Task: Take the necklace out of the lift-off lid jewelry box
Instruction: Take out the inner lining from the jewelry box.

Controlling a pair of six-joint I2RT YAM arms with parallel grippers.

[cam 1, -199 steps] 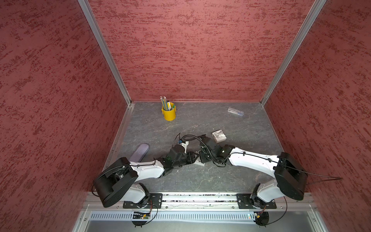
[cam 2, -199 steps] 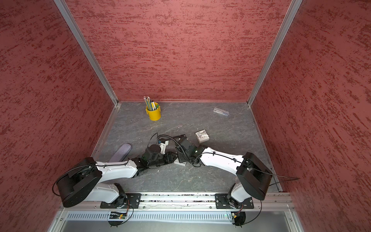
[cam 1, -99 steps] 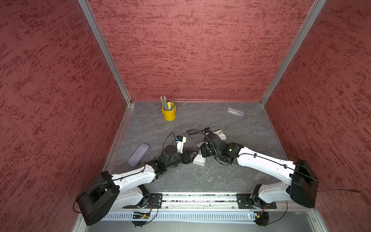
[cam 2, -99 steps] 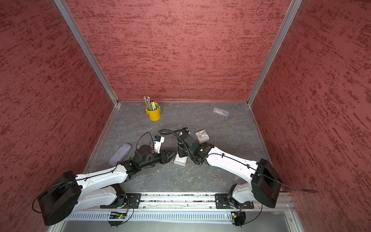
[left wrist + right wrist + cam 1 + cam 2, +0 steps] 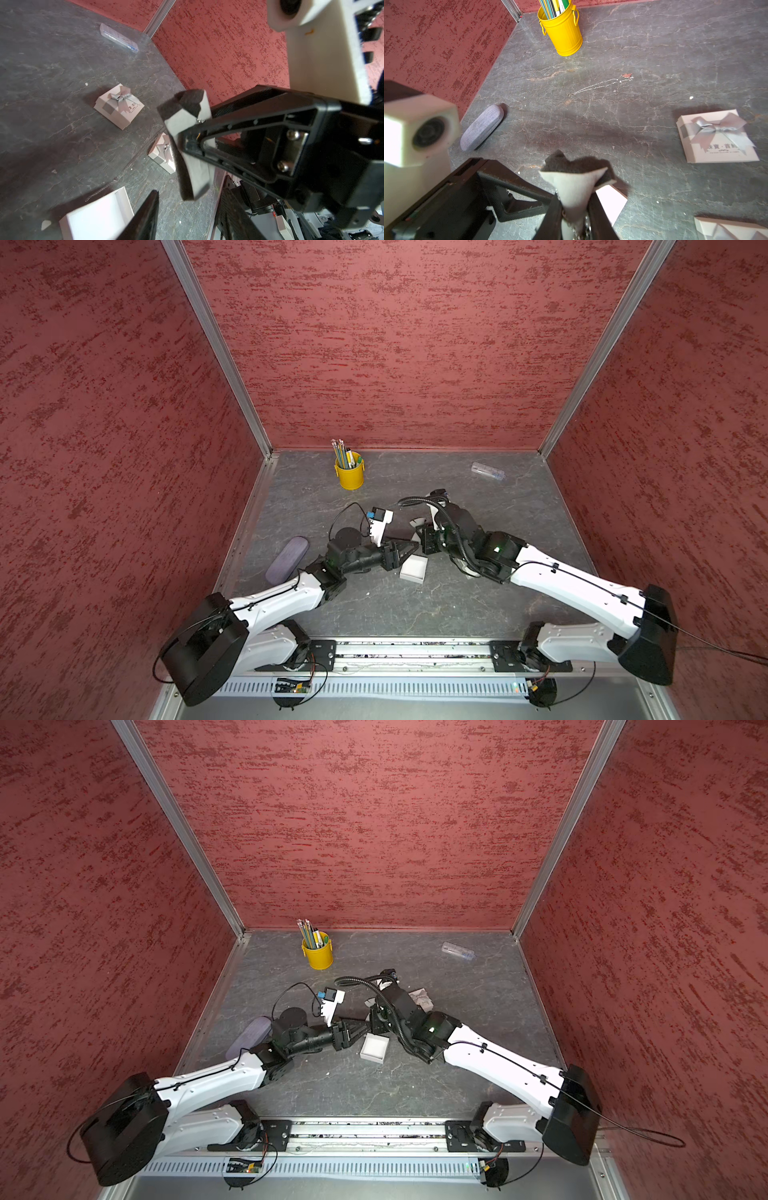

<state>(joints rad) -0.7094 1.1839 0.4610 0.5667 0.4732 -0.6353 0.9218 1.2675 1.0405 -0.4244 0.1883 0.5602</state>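
Note:
My right gripper (image 5: 575,199) is shut on a grey velvet pad (image 5: 571,182) with black foam backing, held above the table. The necklace (image 5: 586,225), a thin silver chain, hangs on that pad between the fingers. The jewelry box base (image 5: 413,568) lies open on the table just below, its inside white and bare; both top views show it (image 5: 375,1048). My left gripper (image 5: 192,212) is open, and the pad's lower end (image 5: 193,185) hangs just in front of its gap without touching. In a top view the two grippers meet tip to tip (image 5: 409,549).
A lid with a grey bow (image 5: 716,137) lies behind the arms, and a second bowed box (image 5: 164,152) sits nearby. Another chain with a red pendant (image 5: 600,85) lies loose on the table. There is also a yellow pencil cup (image 5: 349,472), a purple glasses case (image 5: 287,559) and a clear case (image 5: 487,471).
Both grippers have risen higher above the table. The right gripper has lifted the pad off the box base, which now shows bare. The left jaws have widened.

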